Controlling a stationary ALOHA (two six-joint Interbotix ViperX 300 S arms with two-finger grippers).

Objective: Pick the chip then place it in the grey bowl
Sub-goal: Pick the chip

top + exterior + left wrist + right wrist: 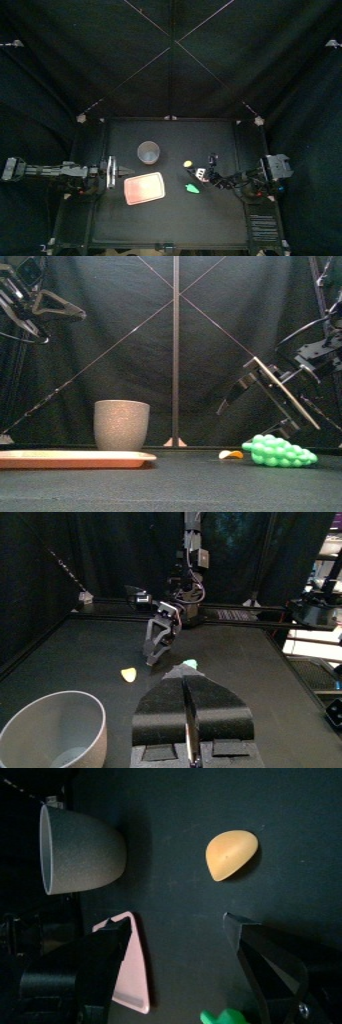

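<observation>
Right gripper, jaws wide and empty, is the nearer arm; chip lies just ahead of its tips, toward one jaw; left gripper closed, resting well apart.

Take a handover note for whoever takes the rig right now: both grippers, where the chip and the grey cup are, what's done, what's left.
Right gripper: open, holding nothing, above the table close to the chip, not touching it.
Left gripper: shut, holding nothing, rests at the table's left side.
Chip: on the table, right of the grey cup and behind the green grapes.
Pink tray: in front of the cup.
Done: nothing picked yet.
Left: grasp the chip, carry it over, drop it in the cup.
</observation>
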